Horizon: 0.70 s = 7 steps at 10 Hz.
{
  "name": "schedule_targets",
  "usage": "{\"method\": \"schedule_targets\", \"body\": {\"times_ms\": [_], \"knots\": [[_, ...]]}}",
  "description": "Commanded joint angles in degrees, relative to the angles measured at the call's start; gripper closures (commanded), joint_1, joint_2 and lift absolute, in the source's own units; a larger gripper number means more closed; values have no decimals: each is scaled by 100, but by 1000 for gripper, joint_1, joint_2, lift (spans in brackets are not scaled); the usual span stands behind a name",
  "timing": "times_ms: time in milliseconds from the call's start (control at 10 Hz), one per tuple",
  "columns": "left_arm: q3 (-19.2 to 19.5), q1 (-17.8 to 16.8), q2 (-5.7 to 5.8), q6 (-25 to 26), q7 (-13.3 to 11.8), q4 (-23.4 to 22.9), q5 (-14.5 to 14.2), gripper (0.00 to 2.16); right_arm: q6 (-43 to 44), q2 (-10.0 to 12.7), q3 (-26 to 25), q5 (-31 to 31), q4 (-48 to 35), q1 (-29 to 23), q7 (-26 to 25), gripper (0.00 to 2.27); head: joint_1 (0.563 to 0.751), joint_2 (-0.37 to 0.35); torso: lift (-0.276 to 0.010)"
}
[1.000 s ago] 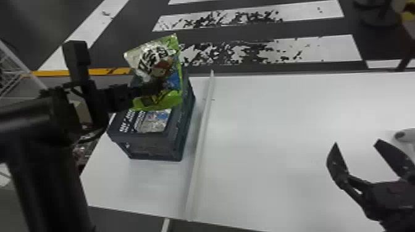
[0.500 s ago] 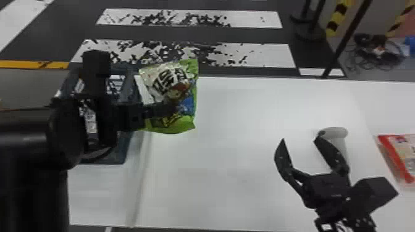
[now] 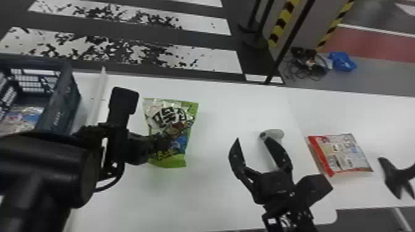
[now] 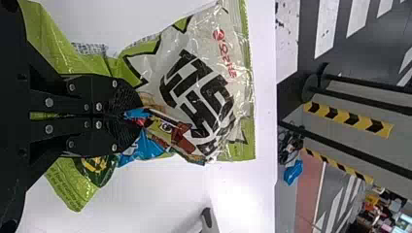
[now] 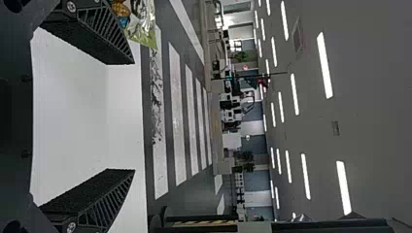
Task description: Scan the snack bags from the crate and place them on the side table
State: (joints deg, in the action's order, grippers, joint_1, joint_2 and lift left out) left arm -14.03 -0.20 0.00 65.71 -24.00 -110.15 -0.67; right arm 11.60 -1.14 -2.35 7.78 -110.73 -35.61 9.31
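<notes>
Pinching the green snack bag by its crumpled middle, the left hand has its fingers pressed close. In the head view, the bag's long side runs from near to far, and the hand comes at it from the left. The right hand is wide open with nothing in it, and waits to the right of the bag with a gap between.

What looks like the scanner lies just by the right hand's tips, so that hand is nearer to it. I think the bag must go right to be scanned, then farther right to the side table. It could slip or bend there.

A red-edged snack bag lies flat on that far right part. The white surface is smooth and also holds the dark crate at the left, with more snack bags inside. Beyond is a dark floor with white stripes.
</notes>
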Motion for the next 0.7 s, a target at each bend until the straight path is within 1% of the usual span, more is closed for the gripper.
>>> {"method": "schedule_targets", "body": {"times_ms": [0, 100, 200, 300, 500, 600], "knots": [[-337, 29, -15, -440, 220, 318, -223, 2128, -14, 0, -47, 40, -19, -33, 1, 80, 695, -254, -94], [-433, 46, -15, -581, 264, 389, -302, 1700, -14, 0, -47, 48, -37, -42, 1, 80, 695, -285, -94], [-504, 55, -15, -739, 220, 415, -346, 336, -14, 0, -47, 48, -46, -42, 1, 80, 695, -311, -94], [-530, 55, -15, -739, 220, 389, -320, -1, -14, 0, -38, 57, -54, -42, 1, 80, 695, -331, -94], [-460, 143, -15, -845, 238, 301, -276, 29, -49, -9, -29, 57, -54, -25, 1, 80, 695, -339, -94], [-407, 205, -15, -1003, 238, 213, -276, 29, -84, -9, -29, 57, -54, -16, 1, 80, 695, -334, -94]]}}
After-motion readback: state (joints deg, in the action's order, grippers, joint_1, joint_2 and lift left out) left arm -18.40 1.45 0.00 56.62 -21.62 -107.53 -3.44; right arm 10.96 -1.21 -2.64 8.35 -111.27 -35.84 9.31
